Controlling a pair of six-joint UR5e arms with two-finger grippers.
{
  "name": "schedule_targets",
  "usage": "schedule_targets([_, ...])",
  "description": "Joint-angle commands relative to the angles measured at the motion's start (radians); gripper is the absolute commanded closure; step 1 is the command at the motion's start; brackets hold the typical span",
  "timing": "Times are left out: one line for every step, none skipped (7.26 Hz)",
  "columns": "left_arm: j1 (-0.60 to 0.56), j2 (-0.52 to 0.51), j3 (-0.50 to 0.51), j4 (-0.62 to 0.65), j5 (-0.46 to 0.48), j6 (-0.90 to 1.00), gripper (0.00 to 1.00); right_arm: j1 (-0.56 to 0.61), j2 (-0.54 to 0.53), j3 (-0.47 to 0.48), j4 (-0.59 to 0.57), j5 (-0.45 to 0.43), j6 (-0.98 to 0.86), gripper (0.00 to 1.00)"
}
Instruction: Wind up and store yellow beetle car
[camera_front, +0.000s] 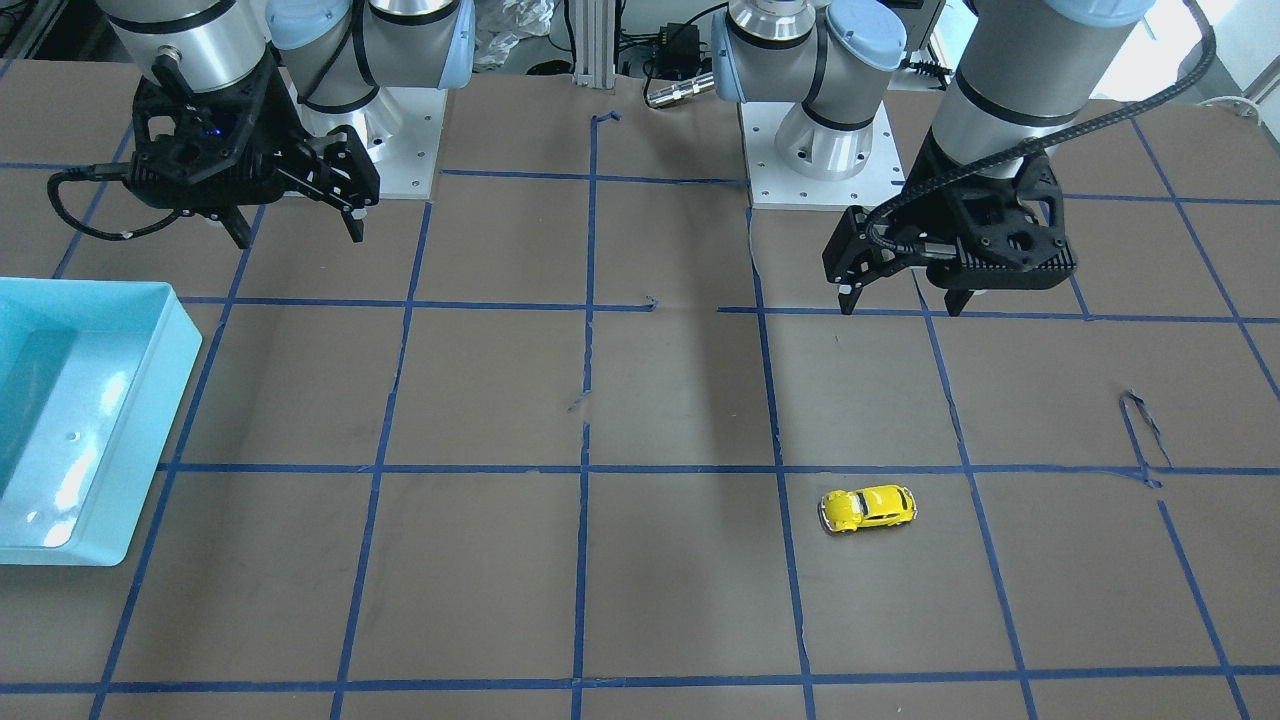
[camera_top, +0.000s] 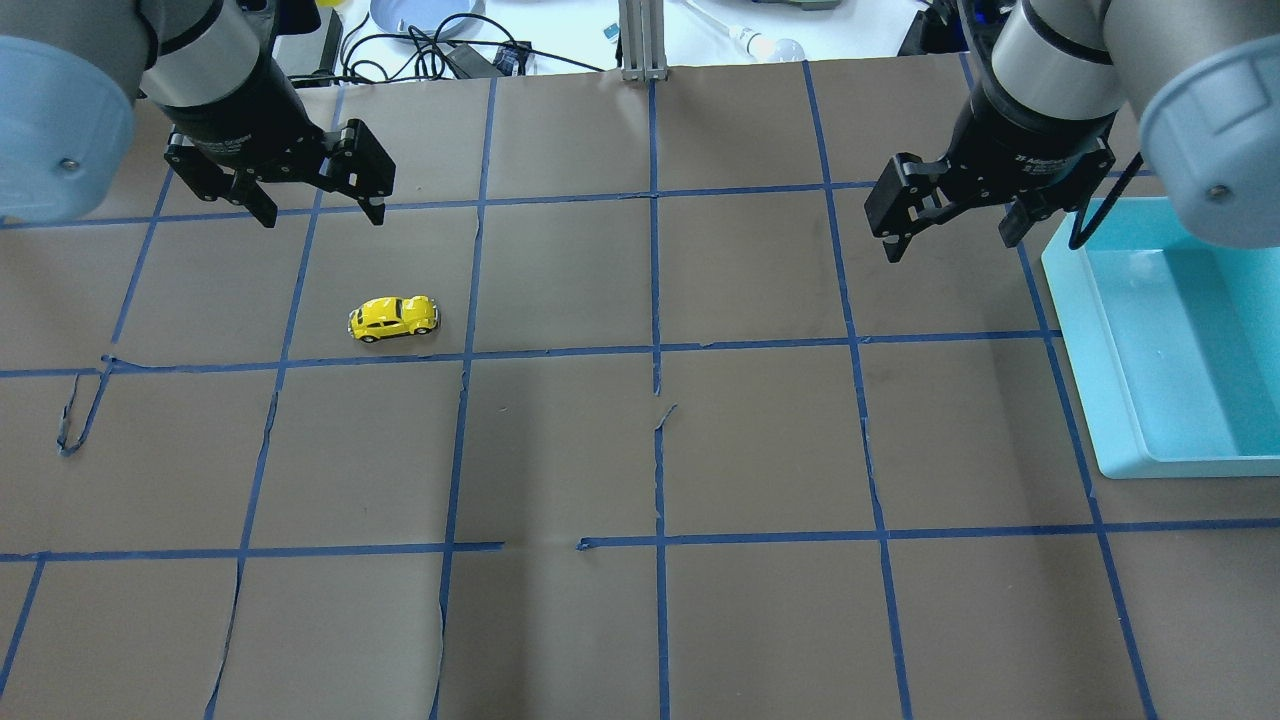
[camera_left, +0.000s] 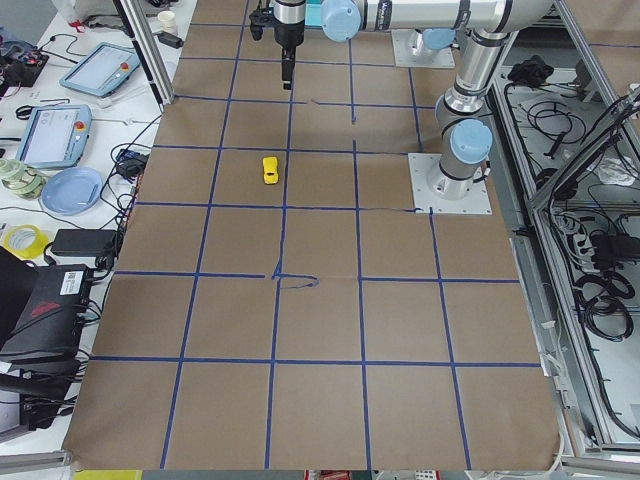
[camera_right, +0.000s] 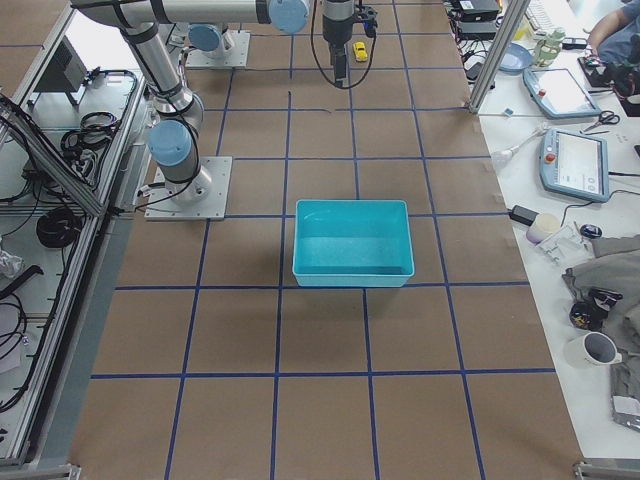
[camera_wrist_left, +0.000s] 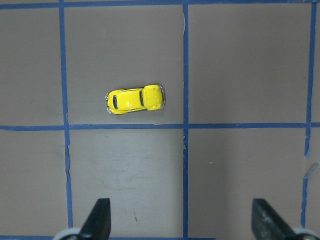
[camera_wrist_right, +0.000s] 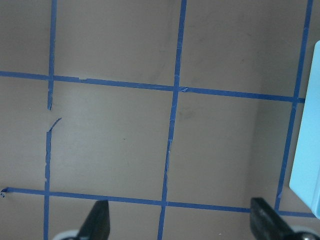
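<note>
Yellow beetle car (camera_front: 868, 509) on taped brown table (camera_front: 680, 400), near left gripper (camera_front: 901, 303), fingers spread, empty; right gripper (camera_front: 299, 238) likewise agape near turquoise bin (camera_front: 140, 440). Right gripper's collar lettering illegible.

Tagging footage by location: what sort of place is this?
Probably a robotics lab: left arm and right arm bolted to a tape-gridded table, teach pendants alongside.
</note>
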Motion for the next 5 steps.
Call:
schedule_targets([0.000,0.002,0.000,-0.004,0.001,0.000,0.00,0.000,-0.001,0.000,-0.002,0.000,0.000,0.00])
schedule_targets([0.002,0.002,0.000,-0.004,-0.004,0.000,0.00,0.000,-0.001,0.000,-0.002,-0.001,0.000,0.00])
schedule_targets([0.005,0.004,0.000,-0.004,-0.004,0.000,0.00,0.000,-0.001,0.000,0.000,-0.004,0.000,0.00])
schedule_targets([0.006,0.005,-0.006,-0.005,0.001,0.005,0.00,0.000,-0.001,0.000,-0.002,0.008,0.000,0.00])
schedule_targets([0.006,0.005,-0.007,-0.005,0.001,0.011,0.00,0.000,0.004,0.000,-0.006,0.009,0.000,0.00])
